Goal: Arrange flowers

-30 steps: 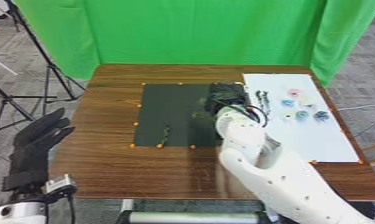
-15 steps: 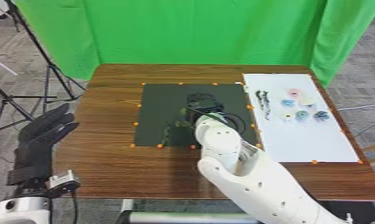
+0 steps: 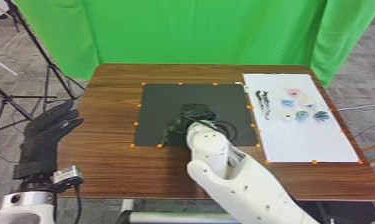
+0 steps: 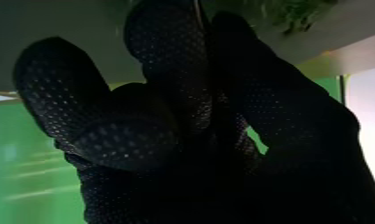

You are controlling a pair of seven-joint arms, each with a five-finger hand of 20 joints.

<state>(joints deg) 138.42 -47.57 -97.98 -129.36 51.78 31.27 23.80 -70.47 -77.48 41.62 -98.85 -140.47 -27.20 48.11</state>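
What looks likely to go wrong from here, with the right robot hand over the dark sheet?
The right robot hand is close to the greenery, so it might nudge it out of line. It also covers part of the dark sheet from the head view, and its black glove blends in there, so a misplacement could go unnoticed.

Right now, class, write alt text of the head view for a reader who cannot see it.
The robot's right hand is over a dark mat on a wooden table. Small pastel flowers lie on a white sheet to the right; the left hand is open at the table's left edge.
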